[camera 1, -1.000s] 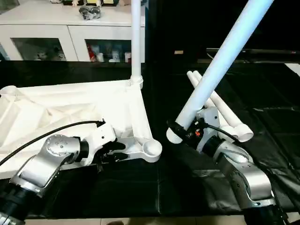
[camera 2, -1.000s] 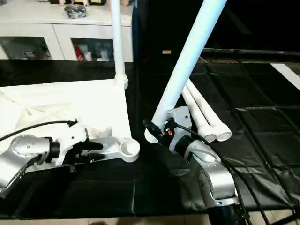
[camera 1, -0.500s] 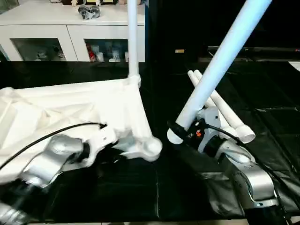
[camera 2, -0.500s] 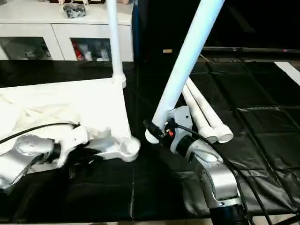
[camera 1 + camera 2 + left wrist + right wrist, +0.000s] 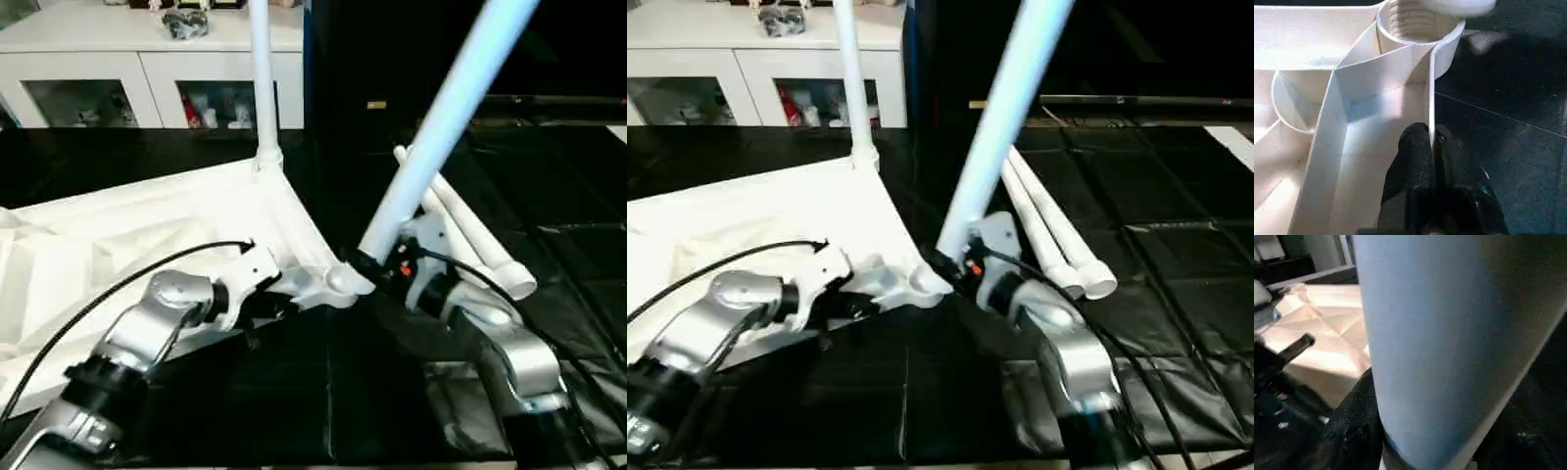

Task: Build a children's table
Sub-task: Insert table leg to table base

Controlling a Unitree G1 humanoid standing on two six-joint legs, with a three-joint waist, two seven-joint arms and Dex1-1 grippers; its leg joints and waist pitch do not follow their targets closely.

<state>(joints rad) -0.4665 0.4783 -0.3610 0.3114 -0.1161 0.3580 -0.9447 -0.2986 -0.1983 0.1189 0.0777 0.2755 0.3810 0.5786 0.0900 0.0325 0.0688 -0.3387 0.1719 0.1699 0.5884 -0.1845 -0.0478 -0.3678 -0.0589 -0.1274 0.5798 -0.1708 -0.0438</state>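
Note:
The white table top (image 5: 118,245) lies underside up on the black cloth. One leg (image 5: 261,78) stands upright in its far corner socket. My left gripper (image 5: 279,299) is shut on the top's thin rim wall (image 5: 1431,98), just behind the near threaded corner socket (image 5: 1418,24). That corner rests on the cloth. My right gripper (image 5: 377,266) is shut on the lower end of a second leg (image 5: 441,127), which leans up and to the right. Its foot sits right at the near socket (image 5: 338,279). Two more legs (image 5: 480,235) lie side by side behind my right arm.
A white cabinet with glass doors (image 5: 147,78) runs along the back left. Black cloth (image 5: 294,392) covers the ground around the table top. A black cable (image 5: 118,284) loops over my left forearm.
My left gripper has shut on the rim and drawn the near corner forward and to the right, turning the table top. The socket now meets the foot of the leg held by my right gripper.

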